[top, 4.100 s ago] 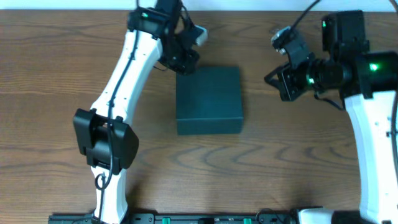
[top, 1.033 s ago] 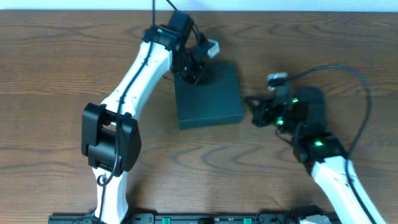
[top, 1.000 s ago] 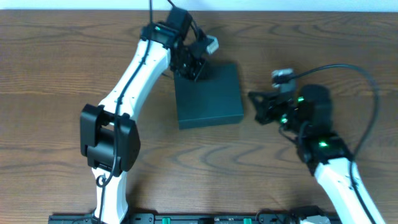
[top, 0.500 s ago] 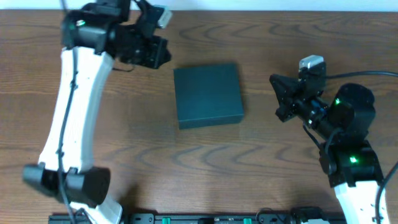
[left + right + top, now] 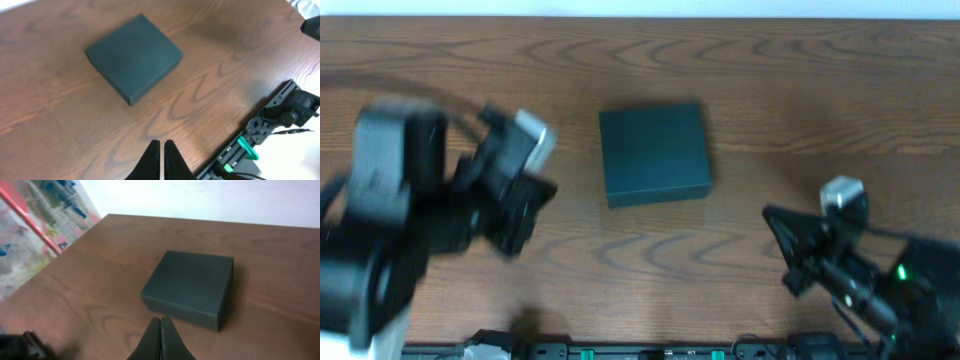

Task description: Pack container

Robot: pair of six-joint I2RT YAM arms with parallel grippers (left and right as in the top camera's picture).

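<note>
The container [image 5: 653, 153] is a dark teal-green square box that lies closed, lid flat, on the wooden table, a little behind its middle. It also shows in the left wrist view as the container [image 5: 134, 56] and in the right wrist view as the container [image 5: 192, 285]. My left gripper [image 5: 525, 205] is blurred at the front left, well away from the box, and the left gripper [image 5: 161, 143] is shut with nothing in it. My right gripper [image 5: 772, 215] hangs at the front right, pointing toward the box, and the right gripper [image 5: 160, 319] is shut and empty.
A black rail with green clips [image 5: 265, 127] runs along the table's front edge. Colourful clutter [image 5: 45, 220] stands beyond the table's far left side. A white wall [image 5: 210, 197] lies behind the table. Bare wood surrounds the box.
Both arms have pulled away from the container toward the table's front, the left swinging down to the left, the right to the lower right. The container has stayed put and closed.
</note>
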